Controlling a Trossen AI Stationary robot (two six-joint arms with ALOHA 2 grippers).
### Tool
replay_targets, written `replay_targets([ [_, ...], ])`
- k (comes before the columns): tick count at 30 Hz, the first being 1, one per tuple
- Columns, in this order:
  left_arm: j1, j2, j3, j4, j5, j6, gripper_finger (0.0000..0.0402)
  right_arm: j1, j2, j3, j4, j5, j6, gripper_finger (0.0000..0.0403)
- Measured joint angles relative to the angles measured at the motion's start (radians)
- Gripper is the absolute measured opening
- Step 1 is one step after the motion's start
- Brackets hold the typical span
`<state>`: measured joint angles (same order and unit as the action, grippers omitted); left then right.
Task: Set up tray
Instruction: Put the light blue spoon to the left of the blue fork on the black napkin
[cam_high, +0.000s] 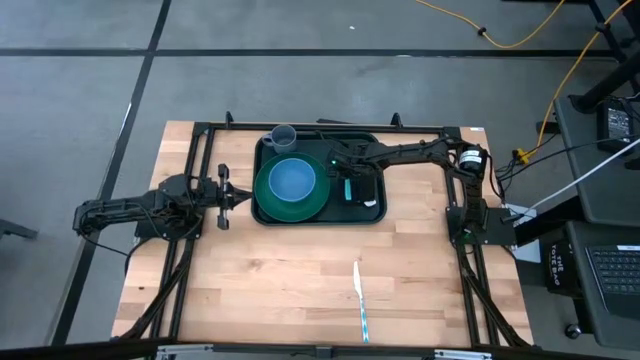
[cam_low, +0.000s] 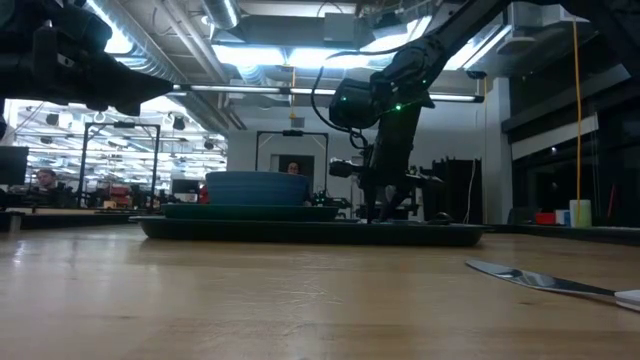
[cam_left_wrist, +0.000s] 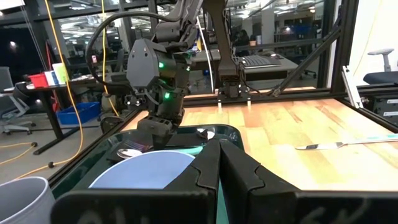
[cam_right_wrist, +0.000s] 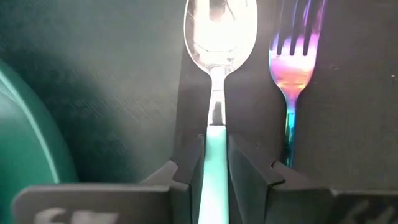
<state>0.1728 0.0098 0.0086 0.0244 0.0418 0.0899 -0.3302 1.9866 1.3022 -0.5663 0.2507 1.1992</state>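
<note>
The dark tray (cam_high: 372, 144) lies mid-table toward the far edge. On it rest a green plate (cam_high: 270, 203) with a blue bowl (cam_high: 292, 180), and a grey cup (cam_high: 283, 135) stands in its far left corner. A black napkin (cam_right_wrist: 336, 93) on the tray's right part carries a rainbow fork (cam_right_wrist: 292, 62) and a spoon (cam_right_wrist: 219, 28) with a teal handle. My right gripper (cam_right_wrist: 216, 168) points down over the napkin, part open around the spoon's handle. My left gripper (cam_high: 240, 196), shut, waits level beside the tray's left rim. My right gripper has the spoon's teal handle (cam_right_wrist: 216, 146) between its two fingers (cam_right_wrist: 193, 168), not yet pinched, just behind the neck. It comes from above, with the fingers across the handle. The spoon's bowl lies on or just over the napkin beside the fork; which, I cannot tell.
A knife with a teal handle (cam_high: 358, 298) lies on the bare wood near the table's near edge, right of centre. The table's black frame (cam_high: 200, 150) runs along its left, right and far sides. Bare wood (cam_high: 270, 280) spreads between the tray and the near edge.
</note>
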Motion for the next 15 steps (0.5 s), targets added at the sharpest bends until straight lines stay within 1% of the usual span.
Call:
replay_targets([
  [15,0.0,0.0,0.0,-0.005,0.0,0.001,0.0003,-0.001,-0.002,0.0,-0.001,-0.001,-0.03,0.008],
])
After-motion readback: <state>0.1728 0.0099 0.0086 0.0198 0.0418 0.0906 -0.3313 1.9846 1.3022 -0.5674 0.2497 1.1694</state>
